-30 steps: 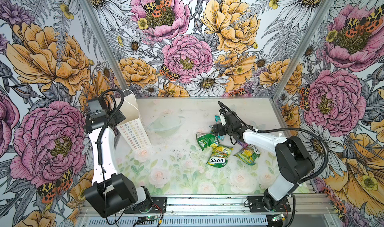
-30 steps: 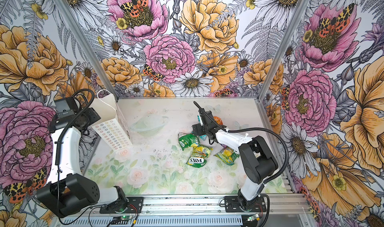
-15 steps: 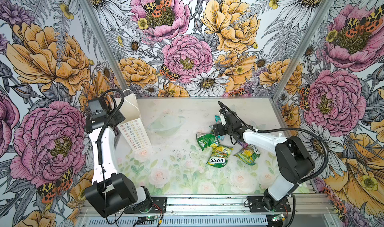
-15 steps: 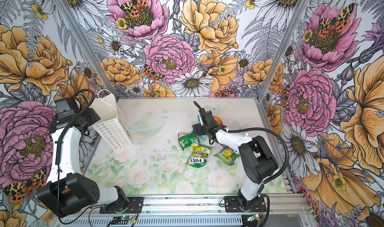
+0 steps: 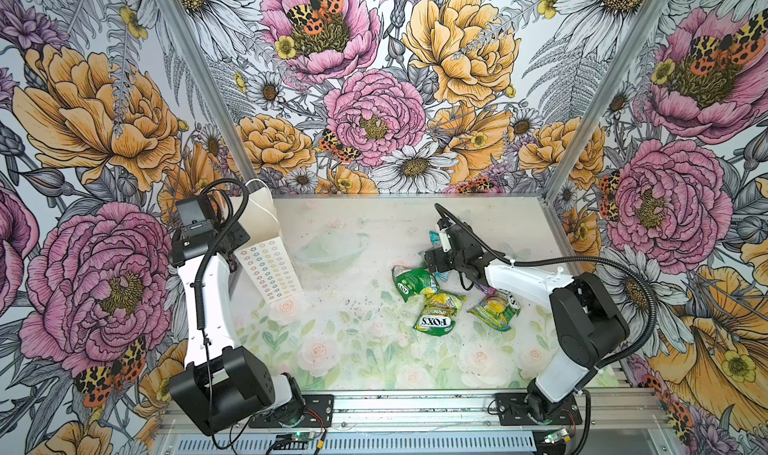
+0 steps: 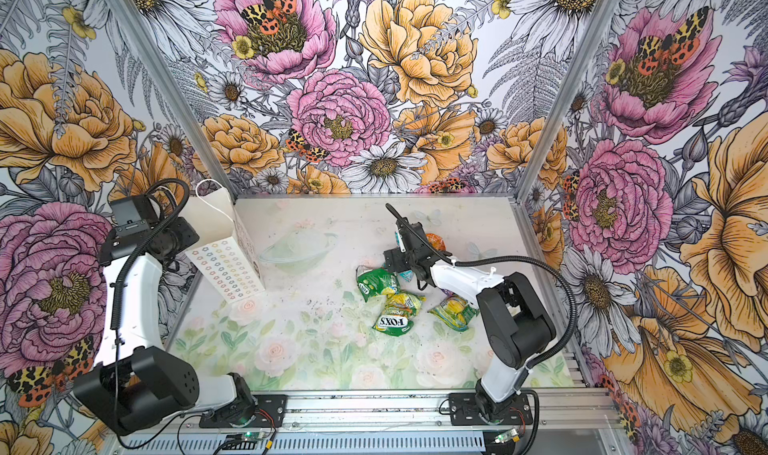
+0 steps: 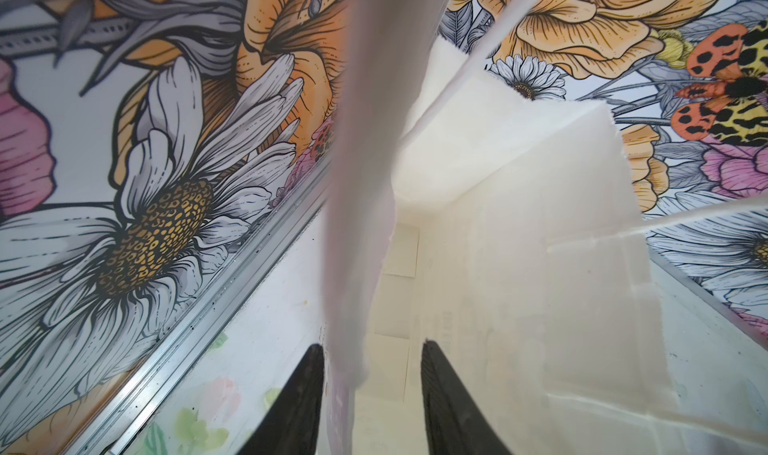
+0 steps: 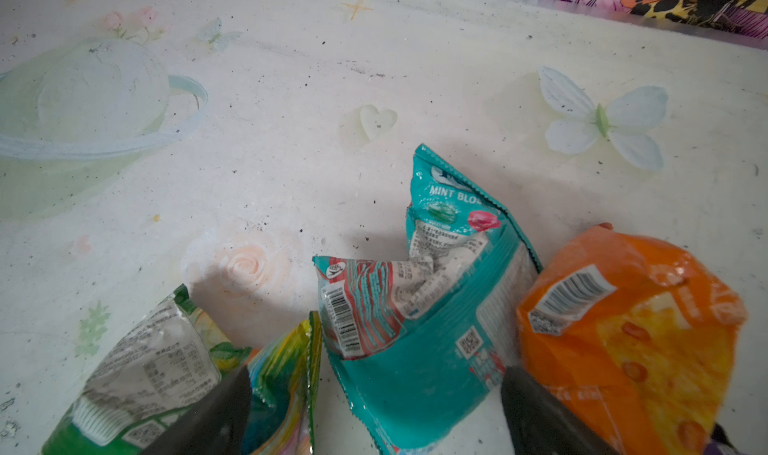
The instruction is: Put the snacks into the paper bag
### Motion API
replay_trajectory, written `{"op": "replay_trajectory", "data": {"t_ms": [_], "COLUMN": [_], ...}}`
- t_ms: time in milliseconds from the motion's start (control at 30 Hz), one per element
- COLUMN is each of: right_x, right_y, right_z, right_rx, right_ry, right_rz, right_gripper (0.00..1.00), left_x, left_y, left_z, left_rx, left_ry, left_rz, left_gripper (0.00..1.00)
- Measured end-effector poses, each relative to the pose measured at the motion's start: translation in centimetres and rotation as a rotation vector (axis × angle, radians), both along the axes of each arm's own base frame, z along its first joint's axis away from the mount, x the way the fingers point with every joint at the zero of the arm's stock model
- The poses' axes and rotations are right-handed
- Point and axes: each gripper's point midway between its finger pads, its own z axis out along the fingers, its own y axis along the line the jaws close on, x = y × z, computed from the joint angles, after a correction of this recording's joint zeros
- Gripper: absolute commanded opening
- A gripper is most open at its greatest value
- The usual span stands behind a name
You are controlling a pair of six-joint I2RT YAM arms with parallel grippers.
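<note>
Nothing bagged yet, far as I can see. The crinkly foil snack packets (image 5: 436, 320) are heaped on the table (image 5: 353, 349), and the tall white flower-print paper bag (image 5: 270, 266) stands in the far left corner. My left gripper (image 7: 370, 345) reaches over its rim, partly open astride one wall. My right gripper (image 8: 376, 372) hangs low and wide open around the teal packet (image 8: 436, 349), gripping nothing.

Note for your setup: three sides carry wallpaper (image 5: 374, 112) of oversized pink and orange peonies, daisies and spotted moths. Aluminium corner posts (image 5: 203, 74) frame the back panel. The tabletop (image 5: 353, 349) is white with faded roses and leaves, a pale ringed planet print (image 5: 328, 249) and a butterfly print (image 8: 602, 120). You will see dark specks scattered across it. A slotted metal rail (image 5: 415, 409) runs along the front edge. The light is even.
</note>
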Motion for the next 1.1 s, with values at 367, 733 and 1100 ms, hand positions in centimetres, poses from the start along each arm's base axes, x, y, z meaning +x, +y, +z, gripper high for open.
{"op": "replay_trajectory", "data": {"t_ms": [367,733,1100], "right_x": [-0.01,-0.08,-0.14], "right_y": [0.02,0.13,0.17], "right_z": [0.00,0.00,-0.04], "right_rx": [-0.002,-0.003,-0.004], "right_ry": [-0.001,-0.001,0.001], "right_rz": [-0.001,0.002,0.004], "right_gripper": [0.95,0.95,0.95], "left_x": [0.01,0.01,0.21], "left_y": [-0.01,-0.02,-0.49], "left_z": [0.00,0.00,0.01], "left_rx": [-0.001,-0.001,-0.018], "left_ry": [0.000,-0.001,-0.009], "left_rz": [0.000,0.000,-0.024], "left_gripper": [0.16,0.01,0.00]}}
